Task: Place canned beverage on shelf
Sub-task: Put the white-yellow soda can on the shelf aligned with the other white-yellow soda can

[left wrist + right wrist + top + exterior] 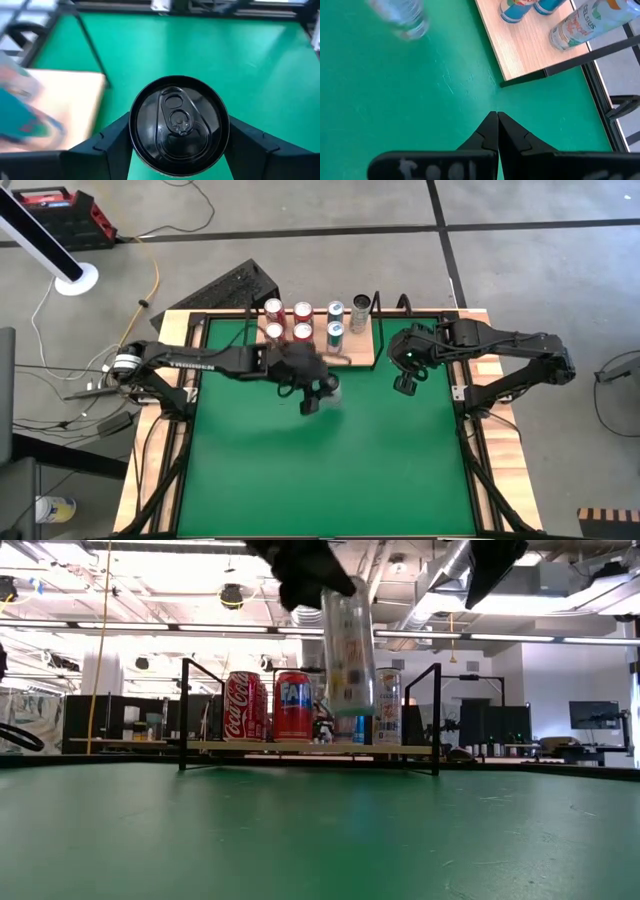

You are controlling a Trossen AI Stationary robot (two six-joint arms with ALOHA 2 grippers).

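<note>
Can (348, 645), pale label unreadable, hangs mid-frame off the felt, clamped by the left gripper (177, 142). Shelf (310, 747) behind carries Coca-Cola (243, 706), Fanta (293, 706) and Celsius (580, 26) cans. Right gripper (497, 131) is closed, empty.

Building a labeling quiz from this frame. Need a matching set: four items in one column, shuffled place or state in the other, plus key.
Items
1. slim can
2. Coca-Cola can
3. right gripper
4. shelf

Places or states
A. standing on the wooden board, at the left end of the row in the low view
B. shut, holding nothing, over the green table
C. lifted off the table, between the fingers of the left gripper
D. light-wood board with black rails at the far edge of the table

Pairs: 1-C, 2-A, 3-B, 4-D
</note>
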